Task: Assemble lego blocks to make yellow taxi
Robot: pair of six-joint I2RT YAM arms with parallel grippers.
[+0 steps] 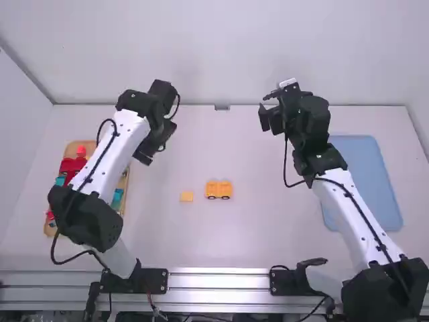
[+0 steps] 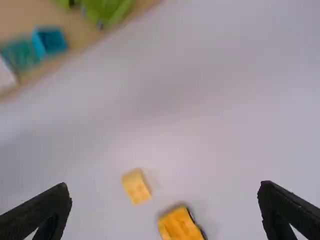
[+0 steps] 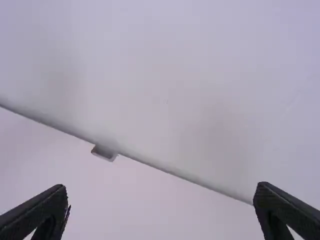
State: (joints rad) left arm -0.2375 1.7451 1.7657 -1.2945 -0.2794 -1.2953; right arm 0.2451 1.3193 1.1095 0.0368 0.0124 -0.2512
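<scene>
Where a white table (image 1: 255,235) spreads across the scene, two arms reach over it, the left arm (image 1: 97,168) bent above the left side and the right arm (image 1: 355,211) stretched toward the far side. A pale blue tray (image 1: 369,168) lies at the right, partly behind the right arm. At the left, the left arm partly covers a wooden tray (image 2: 20,15) of coloured blocks. Both pincers stand apart, nothing clamped in either: the left gripper (image 1: 154,149) hangs just right of the wooden tray, the right gripper (image 1: 267,107) near the far edge, left of the blue tray. In the wooden tray sit a dark red block (image 1: 70,166), toward its far end, a green block (image 2: 107,10) and a teal block (image 2: 49,42). Near the table's middle rests a yellow-orange wheeled block (image 1: 218,190), its wheels on the near side. Along the far edge is a small grey clip (image 1: 222,107). Smaller in outline, a plain yellow block (image 1: 186,196) lies just left of the wheeled block, a little nearer and not touching it.
</scene>
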